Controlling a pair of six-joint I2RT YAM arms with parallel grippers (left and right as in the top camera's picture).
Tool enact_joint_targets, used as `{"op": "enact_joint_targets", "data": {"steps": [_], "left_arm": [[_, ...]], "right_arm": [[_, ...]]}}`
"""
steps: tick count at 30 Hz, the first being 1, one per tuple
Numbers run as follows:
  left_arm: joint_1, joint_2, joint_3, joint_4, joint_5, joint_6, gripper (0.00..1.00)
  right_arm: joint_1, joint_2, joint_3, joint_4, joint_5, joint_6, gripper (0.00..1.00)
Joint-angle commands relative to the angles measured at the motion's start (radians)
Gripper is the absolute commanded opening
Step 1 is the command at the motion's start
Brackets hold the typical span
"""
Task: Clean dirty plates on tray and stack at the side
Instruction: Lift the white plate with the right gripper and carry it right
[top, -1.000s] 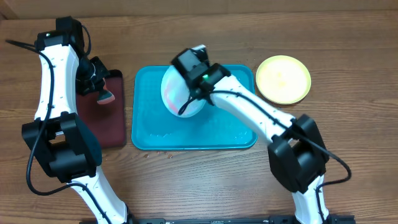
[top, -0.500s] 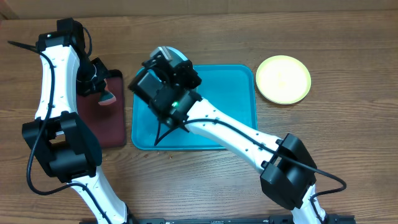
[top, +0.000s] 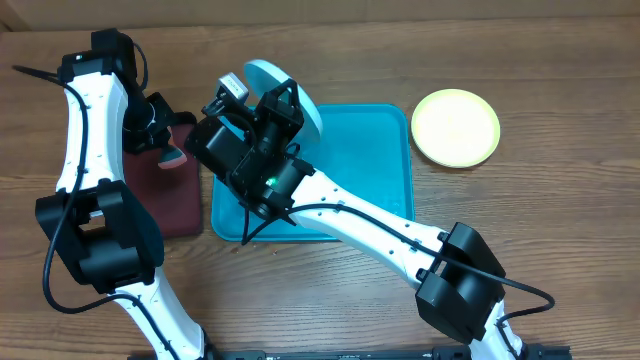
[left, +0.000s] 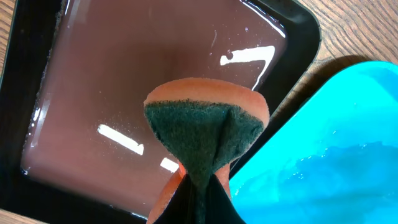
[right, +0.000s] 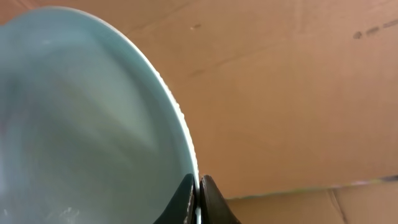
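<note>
Swung leftward since a second ago, the right gripper (top: 283, 108) now carries the mint plate (top: 287, 92) over the far-left corner of the tray (top: 372, 175); earlier the plate hung above the tray's far middle. The left arm has stayed put.

The mint plate is round, smooth plastic, lifted clear of the tray and turned steeply on edge. From overhead it reads as a narrow oval, its long axis running from far left to near right. The right wrist view shows the right gripper (right: 198, 186) pinched closed on the thin rim, with the plate (right: 87, 124) curving up and away to the left, blurred, against brown cardboard.

The tray is a glossy turquoise rectangle with rounded corners and a raised rim. The yellow plate (top: 456, 127) lies flat on the wood-grain table (top: 560, 230), just beside the tray's far-right corner.

The left gripper (left: 200, 190) is clamped on a sponge (left: 205, 121), orange with a rough dark green scouring face, held above the wet, shiny maroon tray (left: 112, 68) with its black rim.
</note>
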Motion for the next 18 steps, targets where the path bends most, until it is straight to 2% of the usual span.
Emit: {"op": "enact_joint_targets", "data": {"steps": [1, 3, 4, 8, 10, 14, 18], "left_arm": [[0.004, -0.002, -0.004, 0.001, 0.011, 0.031, 0.04], [0.004, -0.002, -0.004, -0.001, 0.011, 0.035, 0.04], [0.004, -0.002, -0.004, -0.003, 0.012, 0.034, 0.04], [0.004, -0.002, -0.004, -0.005, 0.019, 0.034, 0.05], [0.004, -0.002, -0.004, -0.002, 0.018, 0.035, 0.04], [0.004, -0.002, -0.004, 0.005, 0.018, 0.035, 0.04], [0.004, -0.002, -0.004, 0.009, 0.018, 0.035, 0.04]], "right_arm": [[-0.026, -0.040, 0.022, -0.087, -0.293, 0.151, 0.04], [-0.065, -0.038, 0.016, -0.144, -0.506, 0.209, 0.04], [-0.089, -0.037, 0.017, -0.160, -0.574, 0.294, 0.04], [-0.189, -0.054, 0.020, -0.209, -0.717, 0.544, 0.04], [-0.260, -0.080, 0.020, -0.236, -0.825, 0.597, 0.04], [-0.469, -0.138, 0.020, -0.280, -1.184, 0.686, 0.04], [-0.682, -0.142, 0.017, -0.341, -1.463, 0.699, 0.04]]}}
